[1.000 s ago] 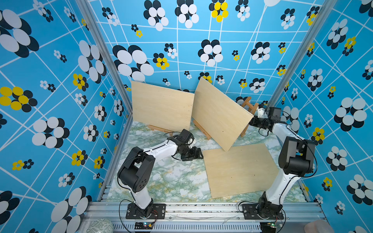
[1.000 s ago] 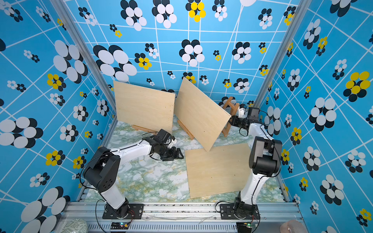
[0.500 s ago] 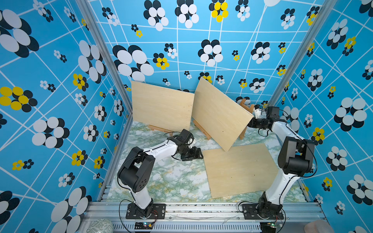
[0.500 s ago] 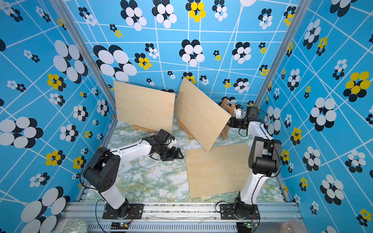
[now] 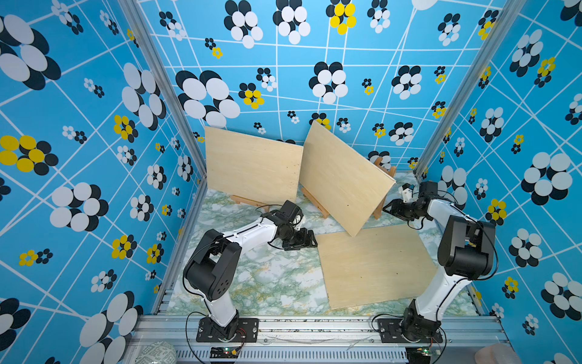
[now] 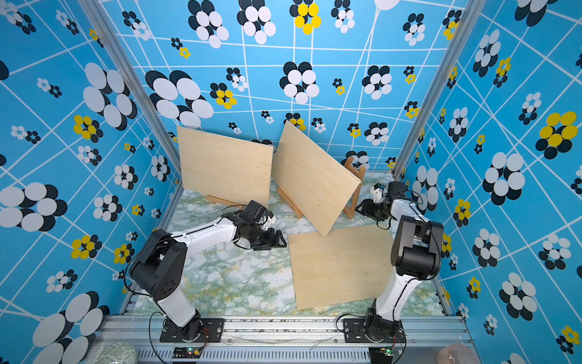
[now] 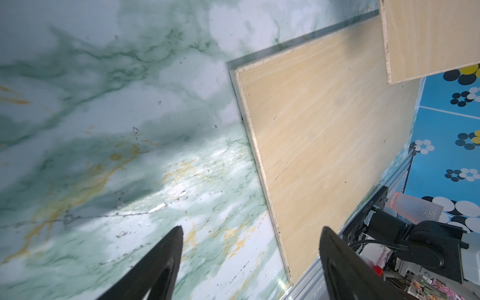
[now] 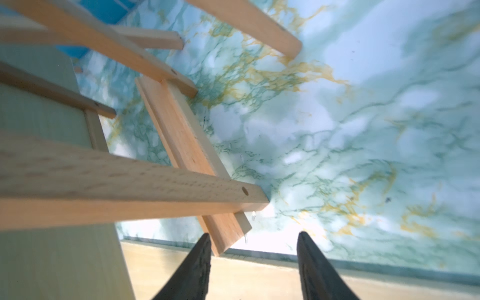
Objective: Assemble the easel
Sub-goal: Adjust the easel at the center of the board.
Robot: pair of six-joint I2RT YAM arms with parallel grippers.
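Note:
A wooden easel [image 5: 378, 210] stands at the back right, and a plywood board [image 5: 343, 176] leans tilted on it. Its ledge [image 8: 187, 145] and front leg [image 8: 130, 187] fill the right wrist view. My right gripper [image 5: 389, 208] is open beside the easel's foot, its fingertips [image 8: 254, 235] holding nothing, and the ledge's end lies close to one finger. A second easel [image 5: 248, 200] at the back left carries an upright board [image 5: 252, 170]. A third board [image 5: 374, 264] lies flat on the table. My left gripper [image 5: 310, 241] is open and empty at that board's back-left corner.
Blue patterned walls close in the marble table [image 5: 271, 277] on three sides. An aluminium rail [image 5: 315, 327] with both arm bases runs along the front. The tilted board's low corner [image 6: 324, 233] overhangs the flat board [image 6: 340, 264].
My right gripper has opened from shut and moved down and forward, from behind the right easel to its foot. The left arm has not moved.

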